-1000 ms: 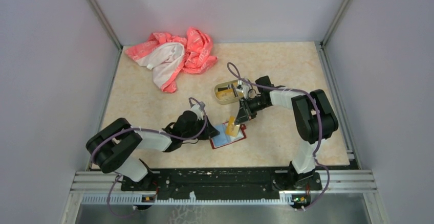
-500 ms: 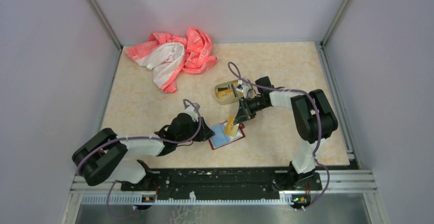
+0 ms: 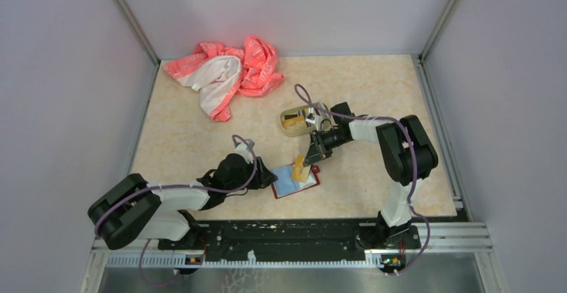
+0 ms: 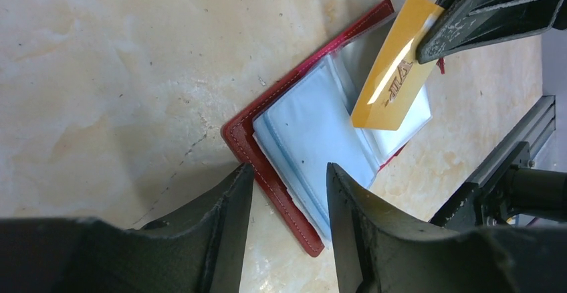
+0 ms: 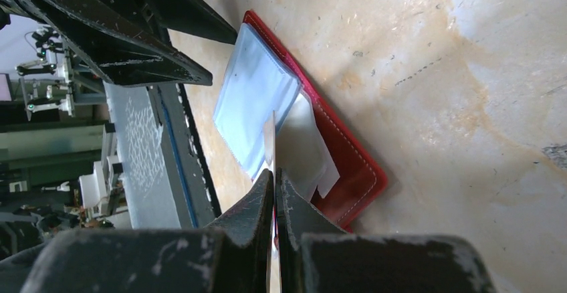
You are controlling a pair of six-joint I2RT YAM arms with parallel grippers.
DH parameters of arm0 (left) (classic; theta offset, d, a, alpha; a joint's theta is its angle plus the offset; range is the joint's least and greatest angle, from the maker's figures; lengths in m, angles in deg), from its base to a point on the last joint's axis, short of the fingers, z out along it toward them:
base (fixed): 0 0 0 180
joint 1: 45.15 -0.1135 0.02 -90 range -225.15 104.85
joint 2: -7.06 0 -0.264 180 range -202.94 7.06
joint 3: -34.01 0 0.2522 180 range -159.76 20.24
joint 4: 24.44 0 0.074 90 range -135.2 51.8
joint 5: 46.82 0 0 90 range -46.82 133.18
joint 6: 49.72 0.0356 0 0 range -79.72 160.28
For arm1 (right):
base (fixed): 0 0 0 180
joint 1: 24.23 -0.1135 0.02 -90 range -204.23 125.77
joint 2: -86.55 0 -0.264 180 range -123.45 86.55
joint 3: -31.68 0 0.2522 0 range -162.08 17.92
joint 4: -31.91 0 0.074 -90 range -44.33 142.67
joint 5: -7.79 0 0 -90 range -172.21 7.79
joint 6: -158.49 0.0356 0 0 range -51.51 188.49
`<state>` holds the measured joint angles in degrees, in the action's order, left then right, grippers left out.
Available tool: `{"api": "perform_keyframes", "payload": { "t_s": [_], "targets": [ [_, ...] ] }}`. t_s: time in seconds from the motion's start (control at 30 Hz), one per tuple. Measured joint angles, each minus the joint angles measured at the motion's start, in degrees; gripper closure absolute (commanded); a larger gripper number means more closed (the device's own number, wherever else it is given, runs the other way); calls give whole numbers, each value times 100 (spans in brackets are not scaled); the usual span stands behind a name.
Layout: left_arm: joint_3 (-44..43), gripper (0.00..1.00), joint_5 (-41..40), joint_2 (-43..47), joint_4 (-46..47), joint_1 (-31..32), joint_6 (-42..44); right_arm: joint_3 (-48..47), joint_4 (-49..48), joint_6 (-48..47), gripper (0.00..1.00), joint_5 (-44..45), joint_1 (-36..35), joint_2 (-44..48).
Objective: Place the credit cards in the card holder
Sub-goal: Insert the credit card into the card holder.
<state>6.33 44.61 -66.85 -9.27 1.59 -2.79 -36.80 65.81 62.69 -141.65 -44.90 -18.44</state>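
The card holder (image 3: 289,184) is a dark-red wallet lying open on the table, pale blue-white sleeves up; it shows in the left wrist view (image 4: 314,132) and the right wrist view (image 5: 348,159). My right gripper (image 3: 311,154) (image 5: 275,172) is shut on a yellow-gold credit card (image 3: 301,170) (image 4: 394,72). The card is tilted, its lower edge down among the sleeves, and looks edge-on in the right wrist view (image 5: 272,139). My left gripper (image 3: 267,178) (image 4: 289,169) is open and empty, its jaws straddling the wallet's left edge.
A tan rounded tin tray (image 3: 289,130) stands just behind the right gripper, holding small things I cannot make out. A crumpled pink and white cloth (image 3: 224,72) lies at the back left. The black rail (image 3: 287,233) runs along the near edge.
My left arm has drawn back and to the left, and its gripper is now at the wallet's left edge. The wallet has shifted slightly left. My right gripper and the card have moved slightly left.
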Motion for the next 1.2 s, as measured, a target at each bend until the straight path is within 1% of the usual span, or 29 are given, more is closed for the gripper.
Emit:
{"api": "perform_keyframes", "payload": {
  "t_s": [0.1, 0.2, 0.27, 0.43, 0.57, 0.77, 0.87, 0.97, 1.0, 1.1, 1.13, 1.2],
  "targets": [
    [-11, 52, 15, -127, 116, 0, -92, 0, 26, 2, 100, -15, -17, -22],
    [-98, 59, 17, -295, 181, 2, -127, 0, 24, 44, 100, -13, -33, -22],
    [-184, 60, 9, -411, 157, 4, -127, 4, 0, 101, 100, 11, -35, -22],
    [-485, 60, -94, -647, -33, 4, -81, 149, -31, 286, 100, 162, -35, -22],
    [-612, 60, -160, -704, -164, 7, -17, 140, 271, 199, 100, 313, -35, -46],
    [-542, 57, -348, -426, -407, 11, 166, 140, 658, 87, 100, 369, -57, -168],
    [-369, 54, -450, -13, -621, 11, 291, 146, 721, 92, 100, 378, -74, -168],
    [-138, 46, -468, 627, -741, 11, 439, 234, 647, 160, 100, 424, -96, -125],
    [-50, 42, -463, 876, -734, 11, 490, 299, 608, 221, 100, 444, -109, -87],
    [284, 23, -439, 1604, -557, 11, 546, 374, 531, 450, 100, 531, -190, -17],
    [431, 20, -435, 1823, -452, 11, 542, 374, 463, 551, 100, 568, -249, -9],
    [791, 21, -417, 2199, -149, 11, 505, 374, 337, 719, 100, 614, -376, -4]
  ]
}}
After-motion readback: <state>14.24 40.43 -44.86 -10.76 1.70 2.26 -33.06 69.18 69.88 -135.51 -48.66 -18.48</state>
